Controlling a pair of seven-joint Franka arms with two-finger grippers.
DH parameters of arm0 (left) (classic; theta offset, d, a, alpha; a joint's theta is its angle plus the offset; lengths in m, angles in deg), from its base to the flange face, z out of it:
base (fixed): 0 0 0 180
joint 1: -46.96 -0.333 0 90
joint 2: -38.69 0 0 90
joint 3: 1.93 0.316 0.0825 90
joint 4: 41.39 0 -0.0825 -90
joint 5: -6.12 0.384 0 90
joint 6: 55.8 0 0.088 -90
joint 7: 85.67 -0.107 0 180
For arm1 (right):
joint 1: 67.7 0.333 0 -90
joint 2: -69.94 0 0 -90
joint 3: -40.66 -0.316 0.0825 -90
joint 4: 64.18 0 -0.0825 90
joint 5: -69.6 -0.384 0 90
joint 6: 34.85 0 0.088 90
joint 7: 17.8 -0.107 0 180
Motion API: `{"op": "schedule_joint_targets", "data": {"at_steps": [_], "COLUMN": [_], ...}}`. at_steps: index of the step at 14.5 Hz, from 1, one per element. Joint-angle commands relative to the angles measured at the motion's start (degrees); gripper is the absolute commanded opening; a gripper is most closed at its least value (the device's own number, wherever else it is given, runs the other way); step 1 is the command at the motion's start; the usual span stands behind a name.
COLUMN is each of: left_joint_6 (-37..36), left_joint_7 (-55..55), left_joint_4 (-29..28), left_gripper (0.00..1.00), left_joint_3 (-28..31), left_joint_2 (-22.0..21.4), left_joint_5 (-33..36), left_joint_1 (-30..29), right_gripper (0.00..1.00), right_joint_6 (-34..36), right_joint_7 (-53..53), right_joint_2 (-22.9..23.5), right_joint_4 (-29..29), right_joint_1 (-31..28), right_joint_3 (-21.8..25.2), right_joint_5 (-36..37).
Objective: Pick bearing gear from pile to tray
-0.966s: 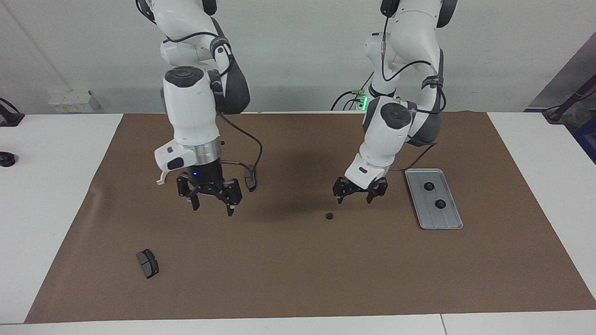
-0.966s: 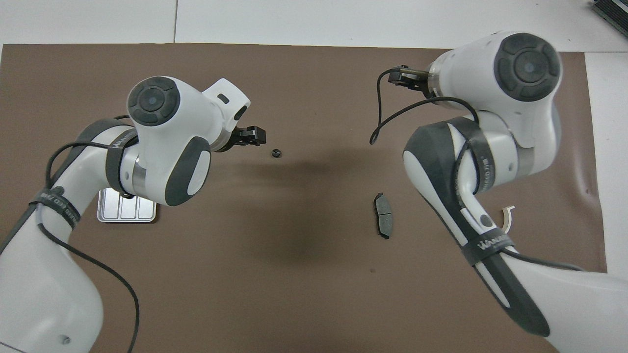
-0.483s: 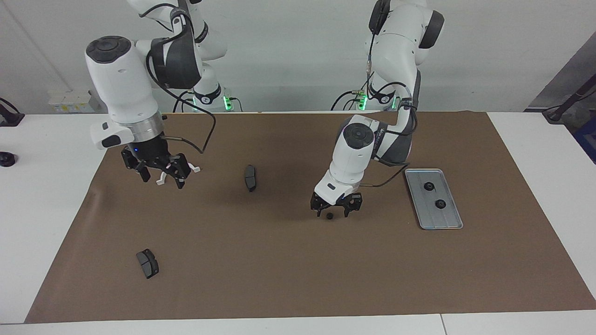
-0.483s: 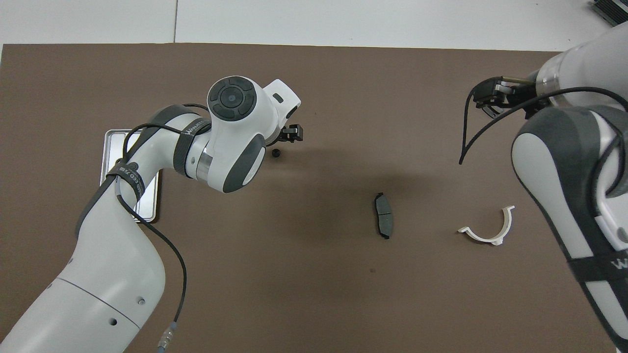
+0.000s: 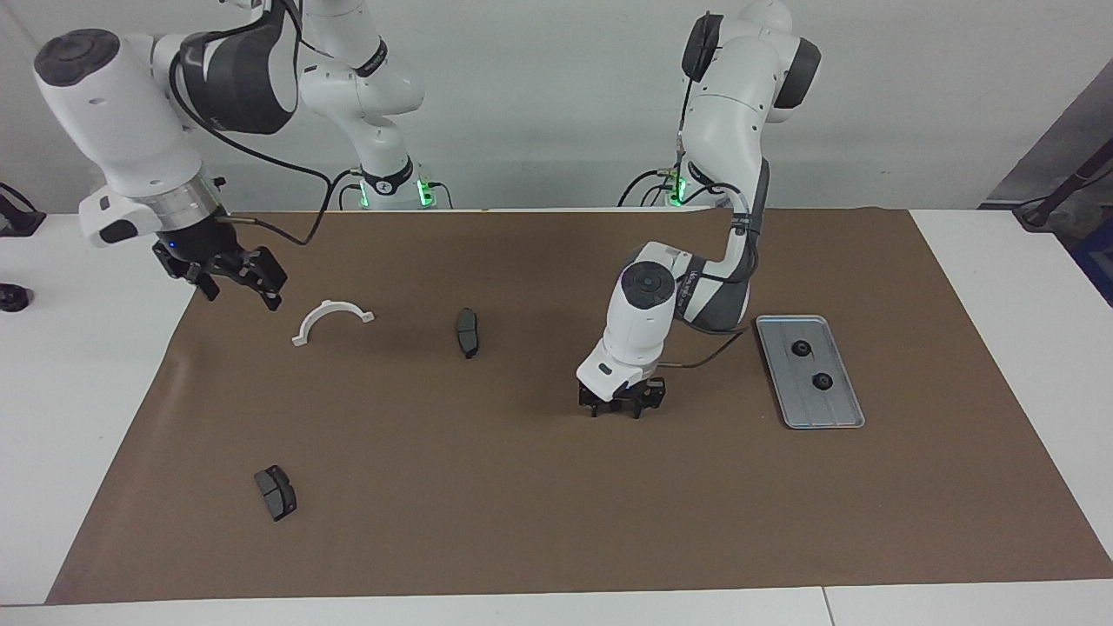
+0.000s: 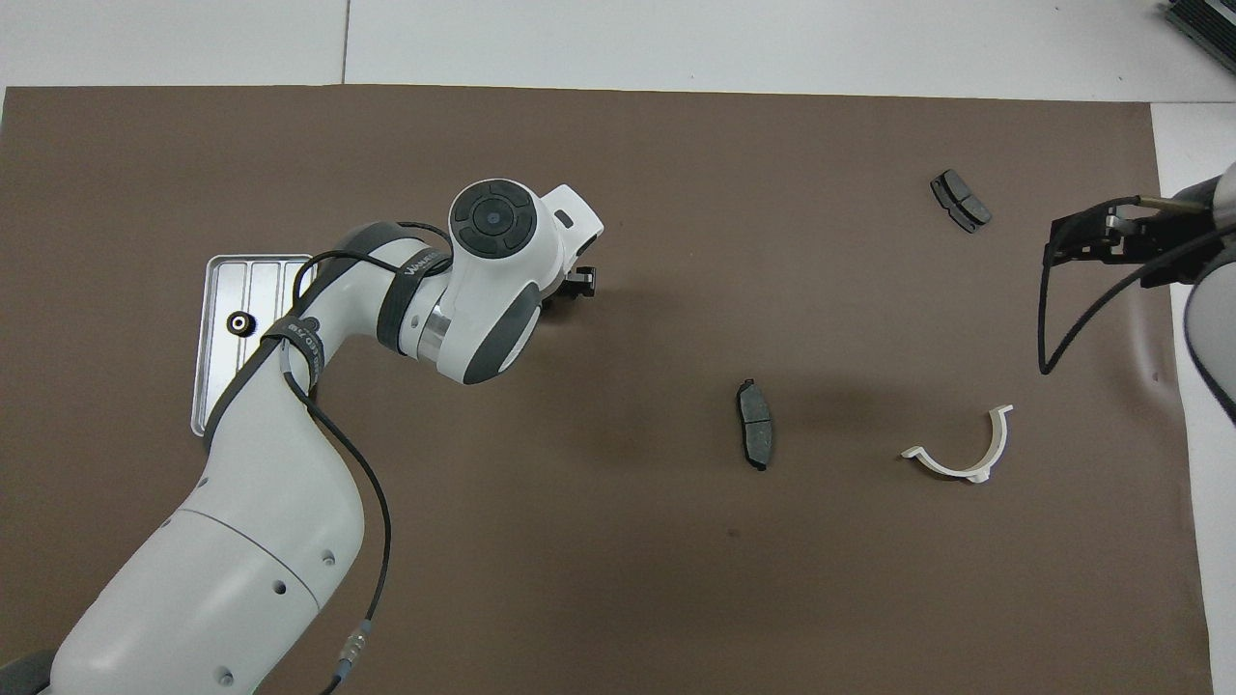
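My left gripper (image 5: 618, 408) is down at the brown mat, at the spot where a small black bearing gear lay; the gear is hidden under it in both views. The silver grooved tray (image 5: 832, 409) lies beside it toward the left arm's end and holds two black gears (image 5: 801, 348) (image 5: 821, 380). Overhead, the left arm covers part of the tray (image 6: 263, 281), and one gear (image 6: 237, 323) shows. The pile's other parts lie scattered toward the right arm's end. My right gripper (image 5: 233, 280) hangs open and empty over the mat's edge, near the white half-ring (image 5: 330, 305).
One dark brake pad (image 5: 467, 332) lies mid-mat, between the half-ring and my left gripper. A second pad (image 5: 276, 492) sits farther from the robots toward the right arm's end. Overhead these are the half-ring (image 6: 951, 469) and the pads (image 6: 755, 436) (image 6: 960, 201).
My left gripper has come down over the loose gear, its jaws drawing narrower. The right arm has swung out toward its own end, uncovering the half-ring and the farther pad.
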State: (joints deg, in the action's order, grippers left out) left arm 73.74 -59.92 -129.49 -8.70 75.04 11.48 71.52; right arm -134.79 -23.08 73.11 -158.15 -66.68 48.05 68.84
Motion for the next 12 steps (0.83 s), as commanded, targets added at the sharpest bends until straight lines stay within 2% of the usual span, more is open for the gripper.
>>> {"op": "schedule_joint_targets", "data": {"at_steps": [1, 4, 7, 12], "left_joint_6": [-1.91, -5.17, -6.32, -6.76], "left_joint_7": [0.88, 1.05, 1.32, 2.2], "left_joint_4": [0.02, 0.03, -0.06, -0.59], "left_gripper": [0.7, 0.63, 0.54, 0.28], "left_joint_3": [0.71, 0.62, 0.45, 0.27], "left_joint_2": [-0.4, -0.67, -0.84, -1.11], "left_joint_5": [0.79, 0.53, 0.35, 0.17], "left_joint_1": [1.02, 1.28, 1.28, 1.37], "right_gripper": [1.0, 1.0, 1.0, 1.0], "right_joint_6": [3.34, 7.02, 11.6, 11.7], "right_joint_7": [2.56, 3.0, 3.96, 3.79], "right_joint_2": [-4.04, -6.68, -6.86, -6.95], "right_joint_4": [-2.09, -0.78, 3.88, 3.63], "right_joint_1": [-2.33, -2.25, -1.99, -1.46], "right_joint_3": [-0.8, -0.88, -1.06, -1.68], "right_joint_5": [-1.26, -1.09, 0.75, 2.25]}}
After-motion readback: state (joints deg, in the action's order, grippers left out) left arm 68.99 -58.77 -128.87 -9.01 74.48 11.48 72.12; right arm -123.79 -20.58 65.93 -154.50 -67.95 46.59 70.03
